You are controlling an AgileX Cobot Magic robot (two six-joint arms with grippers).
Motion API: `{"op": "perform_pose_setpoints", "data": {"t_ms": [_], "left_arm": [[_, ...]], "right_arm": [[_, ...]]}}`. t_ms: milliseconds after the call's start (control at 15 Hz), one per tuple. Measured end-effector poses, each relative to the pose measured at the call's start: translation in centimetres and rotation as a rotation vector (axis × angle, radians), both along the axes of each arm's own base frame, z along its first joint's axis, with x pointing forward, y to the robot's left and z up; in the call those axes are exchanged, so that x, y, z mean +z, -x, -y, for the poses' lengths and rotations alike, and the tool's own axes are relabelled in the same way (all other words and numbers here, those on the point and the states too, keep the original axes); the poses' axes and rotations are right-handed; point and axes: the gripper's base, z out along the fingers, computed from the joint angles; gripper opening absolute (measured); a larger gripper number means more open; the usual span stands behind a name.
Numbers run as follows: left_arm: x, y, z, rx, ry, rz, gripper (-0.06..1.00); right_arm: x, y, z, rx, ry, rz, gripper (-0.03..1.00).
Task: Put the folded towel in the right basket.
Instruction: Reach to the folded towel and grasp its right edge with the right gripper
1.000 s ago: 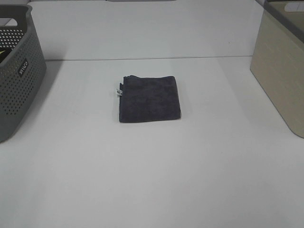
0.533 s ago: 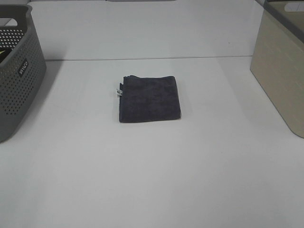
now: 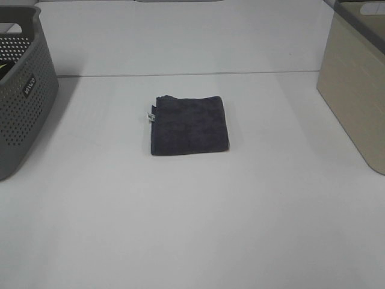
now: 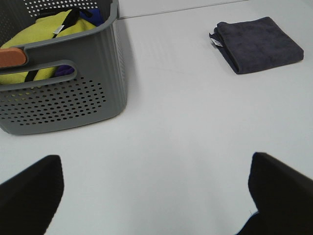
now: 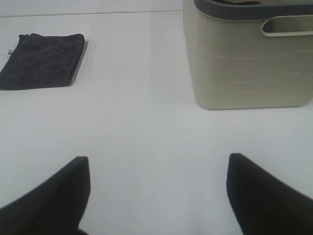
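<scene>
Nothing has moved: towel (image 3: 189, 125) lies flat, basket (image 3: 355, 90) at its three o'clock, left gripper (image 4: 156, 171) and right gripper (image 5: 157, 161) both spread empty; soft and light, probably best pinched at a folded edge.

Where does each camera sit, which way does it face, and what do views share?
Exterior high: up high, looking down on towel between grey basket and beige basket; no arm shows.
Left wrist: on left arm, facing grey basket and towel; open left tool shows.
Right wrist: on right arm, facing beige basket and towel; open right tool shows.
Shared: the towel, in all three.
</scene>
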Motion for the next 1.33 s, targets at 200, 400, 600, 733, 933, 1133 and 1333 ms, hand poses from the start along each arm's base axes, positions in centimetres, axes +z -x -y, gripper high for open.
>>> {"op": "perform_pose_setpoints", "data": {"t_ms": [200, 400, 600, 733, 933, 1133, 1333], "left_arm": [[0.0, 0.0, 0.0, 0.000, 0.000, 0.000, 0.98], [0.0, 0.0, 0.0, 0.000, 0.000, 0.000, 0.98], [0.0, 0.0, 0.0, 0.000, 0.000, 0.000, 0.98], [0.0, 0.0, 0.0, 0.000, 0.000, 0.000, 0.98], [0.0, 0.0, 0.0, 0.000, 0.000, 0.000, 0.98], [0.0, 0.0, 0.0, 0.000, 0.000, 0.000, 0.98], [0.0, 0.0, 0.0, 0.000, 0.000, 0.000, 0.98]], "right_arm": [[0.0, 0.0, 0.0, 0.000, 0.000, 0.000, 0.73], [0.0, 0.0, 0.0, 0.000, 0.000, 0.000, 0.73], [0.0, 0.0, 0.0, 0.000, 0.000, 0.000, 0.73], [0.0, -0.2, 0.0, 0.000, 0.000, -0.010, 0.73], [0.7, -2.3, 0.0, -0.001, -0.004, -0.090, 0.73], [3.7, -7.3, -0.4, 0.028, -0.076, -0.070, 0.73], [5.9, -13.0, -0.9, 0.091, -0.086, -0.119, 0.73]]}}
